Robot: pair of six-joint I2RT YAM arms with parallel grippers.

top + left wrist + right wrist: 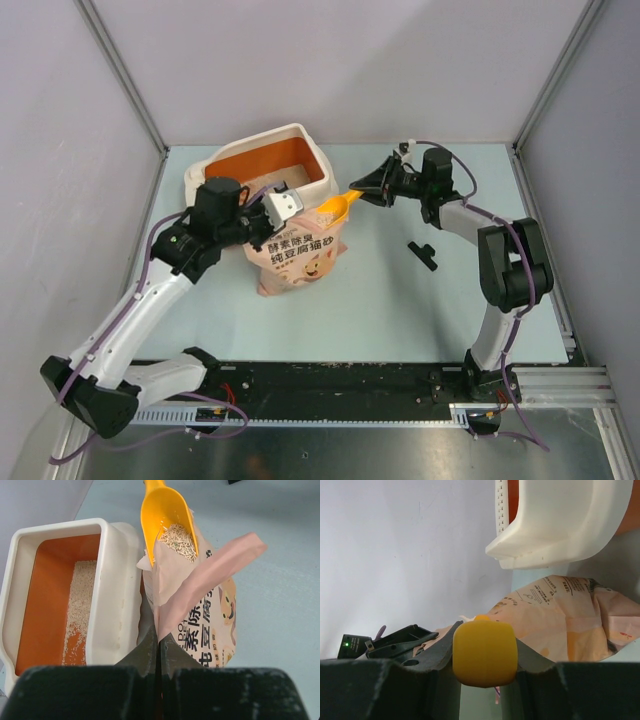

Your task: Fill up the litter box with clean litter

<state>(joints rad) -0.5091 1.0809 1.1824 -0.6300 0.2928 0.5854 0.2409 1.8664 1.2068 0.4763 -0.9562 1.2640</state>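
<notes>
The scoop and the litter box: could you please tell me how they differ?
The scoop is yellow-orange all over; the litter box is cream outside, orange inside. The scoop is far smaller than the box. The scoop is held at the mouth of the bag by the right gripper; the box sits on the table. Both hold some pale litter.

Litter box (555,525) mostly beyond the right wrist view's edge
</notes>
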